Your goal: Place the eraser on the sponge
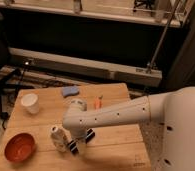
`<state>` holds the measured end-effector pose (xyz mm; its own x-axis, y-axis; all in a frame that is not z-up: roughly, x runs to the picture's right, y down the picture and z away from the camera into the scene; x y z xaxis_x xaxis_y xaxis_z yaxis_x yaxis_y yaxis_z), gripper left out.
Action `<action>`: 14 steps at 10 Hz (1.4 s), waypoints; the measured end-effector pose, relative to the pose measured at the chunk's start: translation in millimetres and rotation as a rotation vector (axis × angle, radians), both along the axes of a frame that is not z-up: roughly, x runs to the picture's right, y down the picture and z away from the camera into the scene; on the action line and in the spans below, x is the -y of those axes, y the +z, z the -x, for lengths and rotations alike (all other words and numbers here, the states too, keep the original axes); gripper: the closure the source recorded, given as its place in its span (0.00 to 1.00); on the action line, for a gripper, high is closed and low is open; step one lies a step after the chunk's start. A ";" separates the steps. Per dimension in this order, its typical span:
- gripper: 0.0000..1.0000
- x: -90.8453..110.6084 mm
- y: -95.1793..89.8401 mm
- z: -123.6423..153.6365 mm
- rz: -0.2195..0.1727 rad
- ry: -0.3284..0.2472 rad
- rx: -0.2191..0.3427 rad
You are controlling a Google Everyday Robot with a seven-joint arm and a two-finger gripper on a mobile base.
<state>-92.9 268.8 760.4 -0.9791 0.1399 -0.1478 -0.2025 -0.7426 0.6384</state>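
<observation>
The black eraser (73,146) with its pale stripe lies on the wooden table (116,145) near the front, just right of the can. My gripper (80,139) reaches down over the eraser's middle, so only the two ends of the block show on either side of it. The eraser is not gripped or lifted. The light-blue sponge (70,91) rests at the table's far edge, well behind the gripper, with nothing on it.
A small silvery-white can (57,137) stands right beside the eraser on its left. A red bowl (19,146) sits at the front left, a white cup (30,103) at the left, and an orange carrot (97,102) behind the arm.
</observation>
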 end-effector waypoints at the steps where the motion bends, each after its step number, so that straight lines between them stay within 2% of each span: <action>1: 0.20 -3.0 2.1 -0.3 0.006 0.000 -0.007; 2: 0.20 -4.3 4.0 -0.4 0.010 0.003 -0.012; 4: 0.32 -7.9 8.3 -1.5 0.030 0.012 -0.027; 9: 0.84 -8.2 18.7 -5.4 0.071 0.027 -0.077; 11: 0.98 -8.3 21.6 -7.4 0.083 0.023 -0.096; 12: 1.00 -6.8 23.2 -8.3 0.088 0.030 -0.110; 14: 1.00 14.8 35.3 -20.2 0.068 0.097 -0.182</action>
